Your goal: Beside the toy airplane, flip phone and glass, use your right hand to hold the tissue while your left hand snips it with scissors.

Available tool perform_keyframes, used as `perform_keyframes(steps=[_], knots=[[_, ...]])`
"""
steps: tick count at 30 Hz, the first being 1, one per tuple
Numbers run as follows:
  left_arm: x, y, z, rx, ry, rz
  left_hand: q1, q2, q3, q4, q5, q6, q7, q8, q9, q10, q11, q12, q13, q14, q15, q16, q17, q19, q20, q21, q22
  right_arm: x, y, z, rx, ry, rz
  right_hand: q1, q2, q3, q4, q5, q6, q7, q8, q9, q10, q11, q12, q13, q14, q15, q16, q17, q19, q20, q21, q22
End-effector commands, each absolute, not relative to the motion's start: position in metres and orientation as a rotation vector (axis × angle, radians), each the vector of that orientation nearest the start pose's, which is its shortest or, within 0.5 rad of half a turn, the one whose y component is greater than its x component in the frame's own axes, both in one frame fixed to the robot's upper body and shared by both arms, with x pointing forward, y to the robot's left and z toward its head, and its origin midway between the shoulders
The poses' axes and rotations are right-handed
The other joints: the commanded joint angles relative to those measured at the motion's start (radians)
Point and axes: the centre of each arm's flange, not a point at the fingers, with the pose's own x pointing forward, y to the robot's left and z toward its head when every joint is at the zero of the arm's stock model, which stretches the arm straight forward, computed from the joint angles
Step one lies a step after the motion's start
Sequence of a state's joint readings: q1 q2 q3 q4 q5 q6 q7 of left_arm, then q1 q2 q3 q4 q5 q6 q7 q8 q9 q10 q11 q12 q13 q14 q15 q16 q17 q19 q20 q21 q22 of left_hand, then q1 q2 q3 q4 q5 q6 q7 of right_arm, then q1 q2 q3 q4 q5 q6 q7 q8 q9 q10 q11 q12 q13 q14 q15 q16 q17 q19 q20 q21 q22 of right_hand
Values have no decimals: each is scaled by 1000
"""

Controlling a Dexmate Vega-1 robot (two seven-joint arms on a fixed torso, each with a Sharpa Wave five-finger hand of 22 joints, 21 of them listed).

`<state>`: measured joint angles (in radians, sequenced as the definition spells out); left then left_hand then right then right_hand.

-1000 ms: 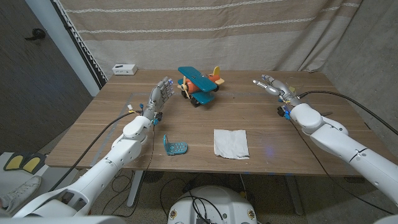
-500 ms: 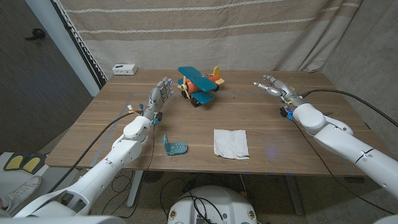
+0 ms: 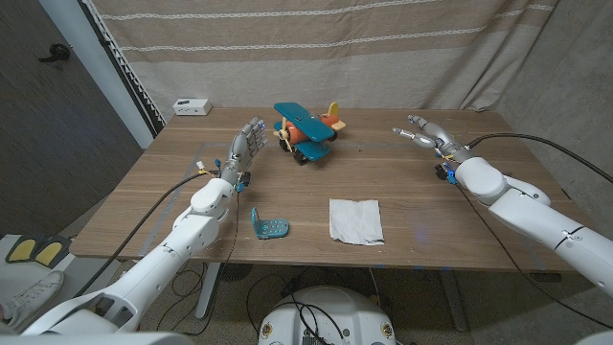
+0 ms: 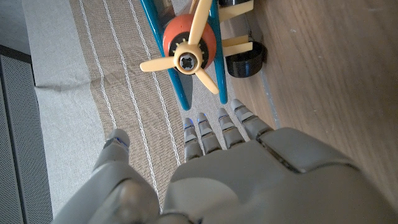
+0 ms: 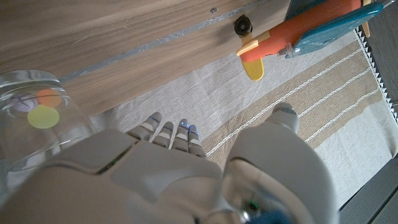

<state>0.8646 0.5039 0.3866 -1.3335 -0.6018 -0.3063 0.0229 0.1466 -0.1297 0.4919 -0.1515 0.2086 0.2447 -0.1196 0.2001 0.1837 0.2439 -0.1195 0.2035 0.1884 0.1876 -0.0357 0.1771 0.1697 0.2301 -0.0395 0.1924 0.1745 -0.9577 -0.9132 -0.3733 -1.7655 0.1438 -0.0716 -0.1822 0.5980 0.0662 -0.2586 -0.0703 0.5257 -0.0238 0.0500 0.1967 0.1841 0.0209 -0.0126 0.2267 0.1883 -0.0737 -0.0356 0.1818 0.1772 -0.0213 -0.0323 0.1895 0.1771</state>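
surface (image 3: 402, 187): wooden, carries everything
toy airplane (image 3: 306, 131): far middle, by left robot hand (image 3: 245, 149), fingers spread, holding nothing
right robot hand (image 3: 423, 135): spread, empty, far right edge
tissue (image 3: 355, 219): flat, near edge; next, bring right robot hand down w/ a pinch at one edge
flip phone (image 3: 268, 224): left of tissue
glass (image 5: 37, 121): holds coloured bits, can't tell what
scissors: not seen

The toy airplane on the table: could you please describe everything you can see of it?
The toy airplane is a biplane with two teal wings, an orange body, a pale yellow propeller on an orange nose and a yellow tail fin. It looks like painted wood or plastic. It stands upright on black wheels at the far middle of the wooden table, nose toward the left hand, which is raised just beside it without touching. Nothing else touches it.
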Motion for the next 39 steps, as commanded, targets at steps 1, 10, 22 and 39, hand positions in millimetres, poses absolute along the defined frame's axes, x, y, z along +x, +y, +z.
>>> perform_keyframes(steps=[1, 10, 22, 39], knots=[[647, 279, -29, 9, -606, -187, 10, -2, 2, 4, 0, 11, -2, 1, 4, 3, -2, 2, 4, 1, -133, 6, 4, -2, -50, 3, 3, 579, -325, 17, -838, -558, -44, 10, 0, -4, -6, 9, -4, -1, -2, 1, 2, -4, -3, 5, -3, -23, -2, 0, 0, -25, 5, -1], [646, 281, -29, 1, -604, -179, 10, -2, 1, 4, 0, 8, 0, -1, 4, 1, -1, 0, 4, -3, -133, 4, 4, -3, -50, 3, 3, 578, -328, 20, -880, -540, -65, 13, 2, -5, -7, 10, 1, -2, 1, 1, 8, -4, 0, 5, 1, -23, 0, 0, 1, -20, 5, -1], [648, 280, -31, -7, -595, -183, 11, -1, 1, 4, 0, -3, -1, -5, 4, 1, -2, 1, 4, -4, -134, 4, 4, -4, -50, 2, 3, 571, -331, 25, -996, -497, -71, -9, -23, -26, 0, -4, -10, -16, -4, 2, 0, -11, -4, 4, -1, -25, -1, 1, 1, -21, 4, -1], [650, 277, -31, 0, -598, -174, 12, -1, 0, 5, 0, 17, 2, 2, 4, 13, -4, 5, 4, -3, -135, 5, 4, -5, -50, 3, 3, 566, -342, 30, -1067, -461, -49, 6, -17, -24, -6, -7, -27, -12, -6, 2, -24, -15, -13, 4, -10, -28, -2, 1, -4, -16, 2, -1]])
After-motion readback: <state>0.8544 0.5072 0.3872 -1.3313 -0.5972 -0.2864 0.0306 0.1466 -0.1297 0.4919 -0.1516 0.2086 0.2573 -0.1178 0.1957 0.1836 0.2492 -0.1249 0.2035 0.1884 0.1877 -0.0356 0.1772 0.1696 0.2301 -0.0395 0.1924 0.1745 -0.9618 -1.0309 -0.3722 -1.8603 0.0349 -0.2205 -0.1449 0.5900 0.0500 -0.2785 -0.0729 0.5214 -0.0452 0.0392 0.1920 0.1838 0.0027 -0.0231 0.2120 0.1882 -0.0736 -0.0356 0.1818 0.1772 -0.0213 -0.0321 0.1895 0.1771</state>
